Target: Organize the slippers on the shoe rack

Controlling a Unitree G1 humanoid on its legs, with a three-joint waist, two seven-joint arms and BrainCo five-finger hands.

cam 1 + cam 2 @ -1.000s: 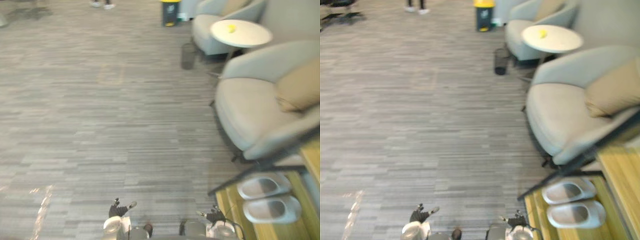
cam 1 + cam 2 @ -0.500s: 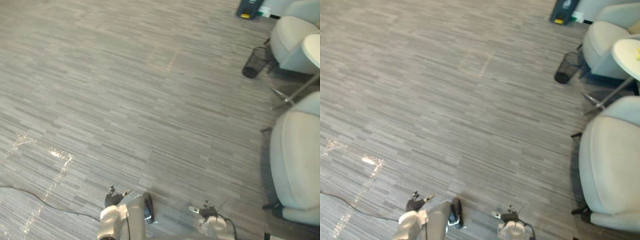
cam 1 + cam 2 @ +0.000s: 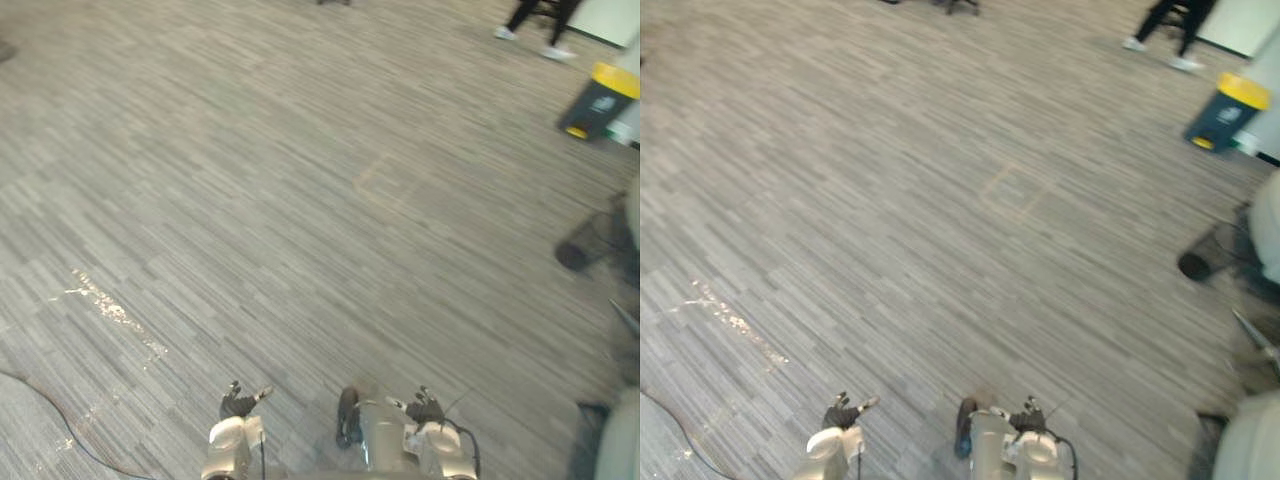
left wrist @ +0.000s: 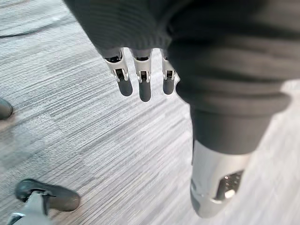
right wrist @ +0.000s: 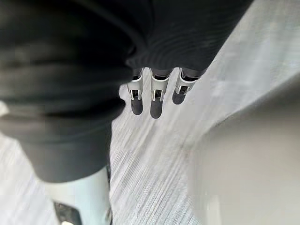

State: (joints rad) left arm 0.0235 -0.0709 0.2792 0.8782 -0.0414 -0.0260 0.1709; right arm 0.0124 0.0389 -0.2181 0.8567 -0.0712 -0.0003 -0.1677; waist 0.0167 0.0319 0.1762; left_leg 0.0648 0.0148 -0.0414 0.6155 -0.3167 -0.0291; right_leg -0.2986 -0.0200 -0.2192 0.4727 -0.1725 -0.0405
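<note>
Carpet of grey, finely streaked pile (image 3: 300, 200) spreads wide and unobstructed across the left eye view, from the near edge to the far one. A pale scuffed streak (image 3: 110, 312) marks its left side, and a faint square outline (image 3: 385, 185) lies further out toward the right. The obstacles keep to the right edge: a dark bin with a yellow lid (image 3: 598, 100) far off, a black mesh wastebasket (image 3: 585, 245) standing upright nearer in, and the rim of a pale grey armchair (image 3: 622, 450) at the near right corner. A person's dark-trousered legs in white shoes (image 3: 535, 20) stand at the far edge, close to the bin. At the near edge the left hand (image 3: 238, 403) and the right hand (image 3: 425, 408) hang low over the floor, apart from each other, with open carpet ahead of both. The right eye view gives the same broad floor and adds a second pale armchair (image 3: 1268, 225) at the right edge, just beside the wastebasket. In the left wrist view the left hand's silver fingers (image 4: 142, 75) reach out straight and relaxed over bare carpet, closed round nothing. In the right wrist view the right hand's fingers (image 5: 157, 96) are likewise straight and loose above the carpet, holding nothing.
</note>
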